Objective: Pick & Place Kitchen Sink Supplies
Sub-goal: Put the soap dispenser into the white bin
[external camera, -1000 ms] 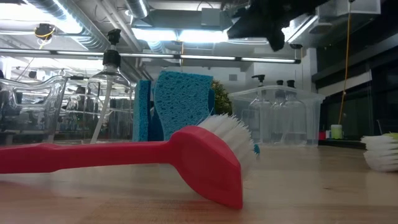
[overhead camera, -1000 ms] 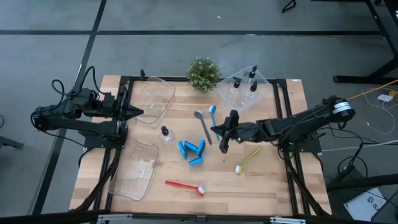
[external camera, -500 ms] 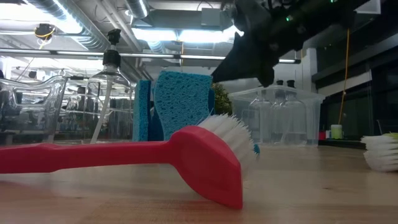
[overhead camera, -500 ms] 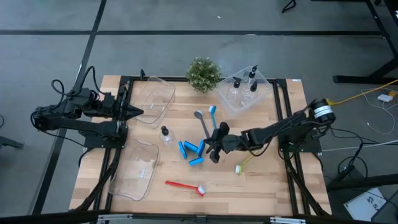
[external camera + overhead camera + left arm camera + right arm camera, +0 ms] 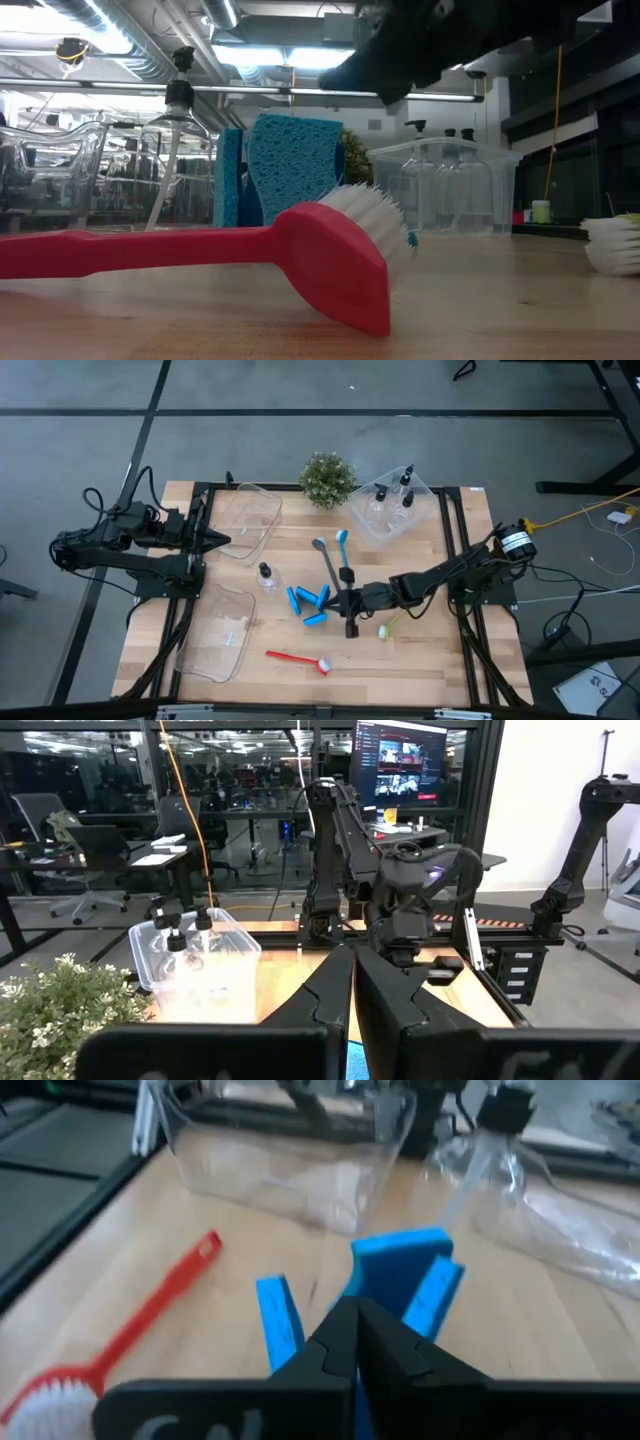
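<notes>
Since the earlier frames, the right arm had reached further across the table (image 5: pixel 430 660) toward its middle and dropped lower. The right gripper (image 5: pixel 349 610) sat just beside the cluster of blue sponge pieces (image 5: pixel 309 603), on the side nearer the right edge. Its fingers were pressed together in the right wrist view, holding nothing.

The left gripper (image 5: pixel 222 540) waited near the left edge beside a clear bin (image 5: pixel 245 520), its fingers also together.

Supplies lay spread over the middle of the table: the grey brush (image 5: pixel 326 563) and blue brush (image 5: pixel 343 550) toward the far edge, the yellow-green brush (image 5: pixel 397 616) near the right arm, the red brush (image 5: pixel 297 658) near the front edge, and one loose bottle (image 5: pixel 265 574) left of the sponges. More bottles stood in the bin (image 5: pixel 392 508) at the far right corner.

Risk: with the fingers together, a further advance would likely push the upright sponges over or scatter them instead of gripping one. The fingers needed to part first.
</notes>
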{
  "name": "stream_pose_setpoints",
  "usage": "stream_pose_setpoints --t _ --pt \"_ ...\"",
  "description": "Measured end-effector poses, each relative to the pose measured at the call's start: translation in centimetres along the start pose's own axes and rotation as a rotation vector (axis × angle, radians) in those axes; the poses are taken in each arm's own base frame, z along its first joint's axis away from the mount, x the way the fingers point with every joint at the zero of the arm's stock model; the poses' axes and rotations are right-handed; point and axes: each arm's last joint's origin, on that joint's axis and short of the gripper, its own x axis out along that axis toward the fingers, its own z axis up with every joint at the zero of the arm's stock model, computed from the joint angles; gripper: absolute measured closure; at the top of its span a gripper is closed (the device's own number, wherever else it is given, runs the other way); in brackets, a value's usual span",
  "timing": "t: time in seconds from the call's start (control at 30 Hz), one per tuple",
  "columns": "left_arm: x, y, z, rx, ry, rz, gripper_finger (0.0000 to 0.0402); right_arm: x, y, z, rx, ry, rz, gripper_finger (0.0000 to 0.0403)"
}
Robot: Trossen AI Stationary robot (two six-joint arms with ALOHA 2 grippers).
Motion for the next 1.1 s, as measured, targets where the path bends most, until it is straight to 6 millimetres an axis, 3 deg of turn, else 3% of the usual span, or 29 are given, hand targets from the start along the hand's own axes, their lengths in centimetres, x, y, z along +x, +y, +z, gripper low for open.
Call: stream_pose_setpoints --t 0.3,0.57,0.8,0.93,1.1 --pt "0.0 0.0 0.0 0.0 0.0 0.0 0.0393 -0.1 0.7 0.9 0.011 -0.097 0.231 0.0393" --pt "0.0 0.0 0.0 0.0 0.0 0.0 0.039 -0.4 1.3 0.8 0.0 -0.092 0.465 0.0393" --pt "0.0 0.0 0.0 0.0 0.0 0.0 0.0391 -0.5 1.5 0.3 0.002 -0.044 0.55 0.0391" --pt "0.0 0.0 0.0 0.0 0.0 0.001 0.0389 -0.5 1.6 0.2 0.005 -0.026 0.582 0.0371" --pt "0.0 0.0 0.0 0.0 0.0 0.0 0.0391 -0.5 1.6 0.2 0.005 -0.028 0.59 0.0317"
